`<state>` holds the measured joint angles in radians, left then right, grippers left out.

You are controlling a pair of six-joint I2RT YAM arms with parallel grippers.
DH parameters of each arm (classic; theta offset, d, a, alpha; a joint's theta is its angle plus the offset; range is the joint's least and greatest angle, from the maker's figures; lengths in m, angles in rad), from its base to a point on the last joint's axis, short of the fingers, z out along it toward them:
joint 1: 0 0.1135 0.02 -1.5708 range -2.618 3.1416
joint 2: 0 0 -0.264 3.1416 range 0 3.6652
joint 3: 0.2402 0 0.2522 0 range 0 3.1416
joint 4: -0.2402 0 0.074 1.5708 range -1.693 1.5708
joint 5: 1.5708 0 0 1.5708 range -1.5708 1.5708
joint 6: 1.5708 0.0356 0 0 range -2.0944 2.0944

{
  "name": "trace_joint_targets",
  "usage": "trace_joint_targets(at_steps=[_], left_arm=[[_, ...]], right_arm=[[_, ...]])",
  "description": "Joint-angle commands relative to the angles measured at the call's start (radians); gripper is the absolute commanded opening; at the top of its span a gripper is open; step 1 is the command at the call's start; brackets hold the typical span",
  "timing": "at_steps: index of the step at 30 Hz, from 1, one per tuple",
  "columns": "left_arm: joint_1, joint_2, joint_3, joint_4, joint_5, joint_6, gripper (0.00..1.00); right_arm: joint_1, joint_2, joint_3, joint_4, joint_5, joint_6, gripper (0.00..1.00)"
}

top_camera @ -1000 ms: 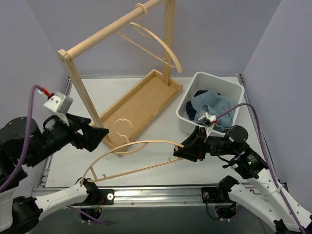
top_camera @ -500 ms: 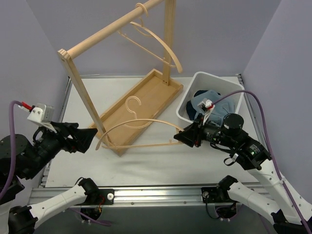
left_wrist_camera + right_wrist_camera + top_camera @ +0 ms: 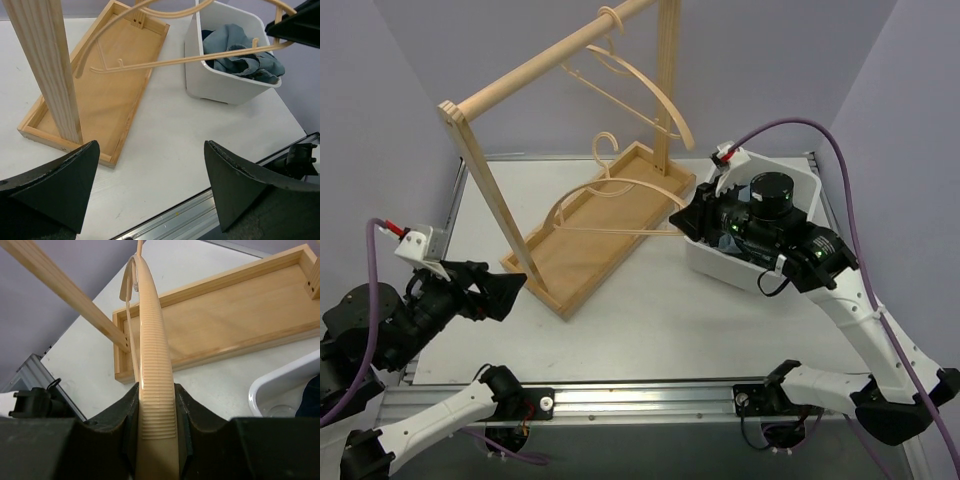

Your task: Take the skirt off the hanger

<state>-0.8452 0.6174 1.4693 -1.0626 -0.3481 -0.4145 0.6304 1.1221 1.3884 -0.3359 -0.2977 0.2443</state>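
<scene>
The blue skirt (image 3: 235,47) lies crumpled in a white bin (image 3: 225,87), off the hanger. My right gripper (image 3: 685,222) is shut on one ribbed end of the bare wooden hanger (image 3: 610,205) and holds it in the air over the rack's base tray (image 3: 590,250). In the right wrist view the hanger (image 3: 152,340) runs straight out from between the right gripper's (image 3: 156,390) jaws. My left gripper (image 3: 505,290) stands open at the left, well above the table and holding nothing. From its wrist view the left gripper (image 3: 150,145) faces the hanger (image 3: 175,61) and the bin.
A wooden garment rack stands diagonally, with its rail (image 3: 540,65) overhead and a post (image 3: 47,70) close to the left gripper. A second bare hanger (image 3: 635,85) hangs on the rail. The right arm covers most of the bin (image 3: 720,262). The table's metal edge (image 3: 200,215) runs near.
The right arm has lifted the hanger from the table's near side up and back over the rack's base. The left gripper has drawn back to the left, still open.
</scene>
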Motion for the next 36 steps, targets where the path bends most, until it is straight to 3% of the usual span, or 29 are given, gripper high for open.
trace_joint_targets(at_steps=[1, 12, 22, 31, 36], left_arm=[[-0.003, -0.005, -0.052, 0.053, 0.015, 0.0, 0.94], [-0.003, 0.001, -0.066, 0.053, 0.054, 0.028, 0.94], [-0.003, -0.028, -0.09, 0.064, 0.07, 0.008, 0.94], [-0.003, -0.016, -0.073, 0.061, 0.067, 0.008, 0.94], [-0.003, -0.012, -0.076, 0.072, 0.069, 0.008, 0.94]], right_arm=[[0.014, 0.091, 0.098, 0.116, 0.046, -0.007, 0.0], [0.06, 0.41, 0.426, 0.213, 0.103, -0.002, 0.0], [0.066, 0.59, 0.658, 0.317, 0.06, 0.056, 0.0], [0.068, 0.613, 0.692, 0.439, 0.051, 0.107, 0.0], [0.077, 0.558, 0.612, 0.526, 0.045, 0.118, 0.0]])
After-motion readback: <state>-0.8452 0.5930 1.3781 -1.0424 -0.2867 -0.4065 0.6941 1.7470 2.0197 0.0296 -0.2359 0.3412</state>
